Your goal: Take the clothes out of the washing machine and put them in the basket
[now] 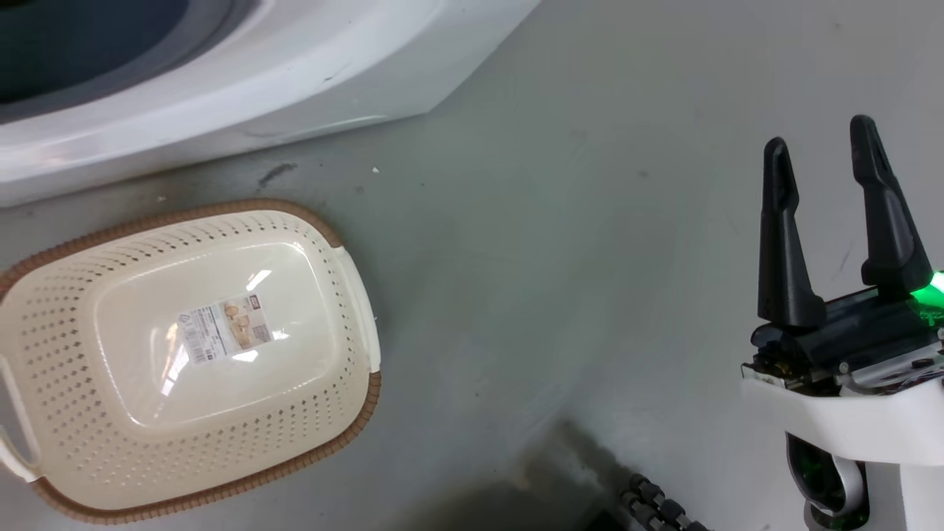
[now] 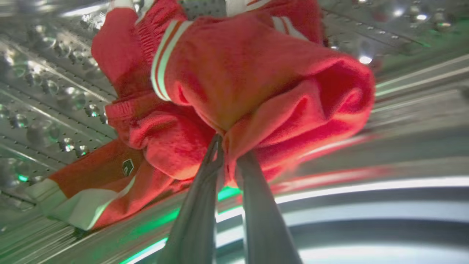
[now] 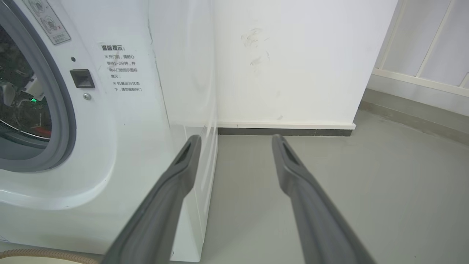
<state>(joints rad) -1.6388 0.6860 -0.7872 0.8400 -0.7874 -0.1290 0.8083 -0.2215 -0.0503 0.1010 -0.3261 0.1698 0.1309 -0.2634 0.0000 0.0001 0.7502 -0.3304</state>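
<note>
Left gripper (image 2: 230,149) deep in the drum (image 2: 44,91) of the washing machine (image 1: 221,88), fingers pinched almost together on a bunched fold of the clothes (image 2: 256,73). Red fabric with white stripe trim, bundled in front of the perforated steel wall, one part trailing toward the lower left of the left wrist view. Green glow on the metal beneath the fingers. Right gripper (image 1: 820,140) parted wide, nothing between its fingers, out over the grey floor (image 1: 553,258), well to the right of the basket (image 1: 133,258). Basket flat on the floor just in front of the machine's white front, brown rim up, label sticker (image 1: 225,328) on its bottom. In the right wrist view, grey-rimmed porthole (image 3: 64,121) at left, white wall (image 3: 285,66) ahead past the machine's corner.
</note>
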